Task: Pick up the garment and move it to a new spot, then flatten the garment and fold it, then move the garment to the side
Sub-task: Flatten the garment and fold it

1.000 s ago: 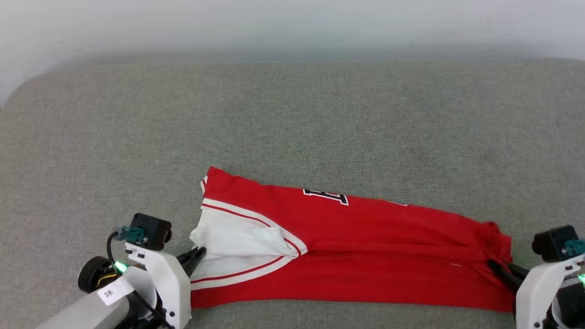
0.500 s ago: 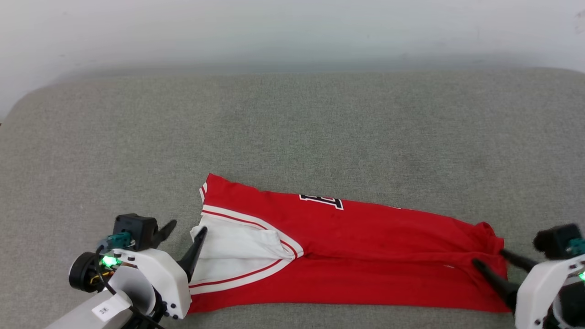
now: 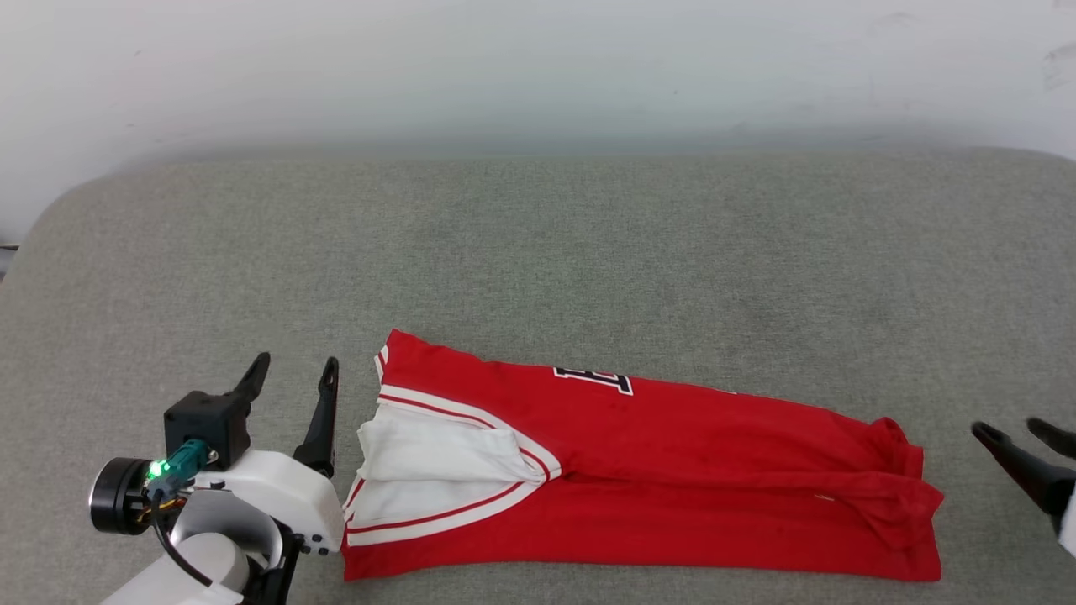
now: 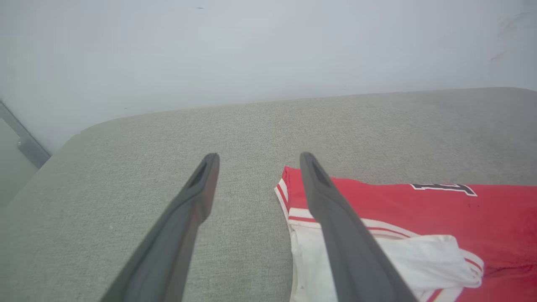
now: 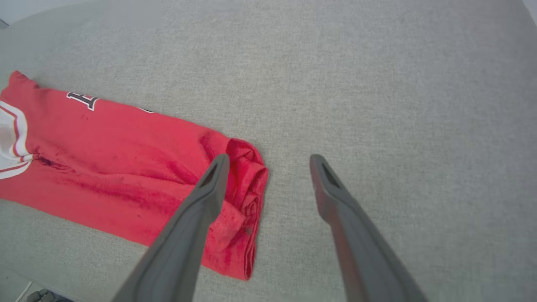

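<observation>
A red jersey-style garment [image 3: 672, 470] lies folded into a long, narrow band on a grey woven-fabric counter [image 3: 538, 252] with rounded corners. A pale wall [image 3: 538, 67] stands behind the counter at 12 o'clock. In the head view the band sits at the 6 o'clock part of the counter, close to the near edge. Its length runs from 9 o'clock to 3 o'clock.

At the 9 o'clock end a white short sleeve [image 3: 437, 454] lies folded on top of the red cloth. The sleeve is bordered by red-and-white striped trim [image 3: 454, 512] that curves to a point toward the middle. A fragment of black-and-white lettering [image 3: 593, 378] peeks over the far fold line, cut off by the fold. The middle of the band is mostly flat, with one long crease along its length. The 3 o'clock end [image 3: 904, 470] is bunched and wrinkled, which the right wrist view [image 5: 247, 180] shows as a small rumpled roll.

The left claw [image 3: 297, 361] is at 8 o'clock, just beside the sleeve end. Its two dark fingers are spread wide and grip nothing, and a strip of grey counter shows between it and the cloth. In the left wrist view [image 4: 259, 156] the gap between its fingers frames bare counter, with the garment [image 4: 461, 218] off at 4 o'clock.

The right claw [image 3: 1007, 427] is at 4 o'clock, near the bunched end but apart from it. It too gapes wide and is empty. In the right wrist view [image 5: 269, 157] the garment [image 5: 126, 167] lies toward 9 o'clock.
</observation>
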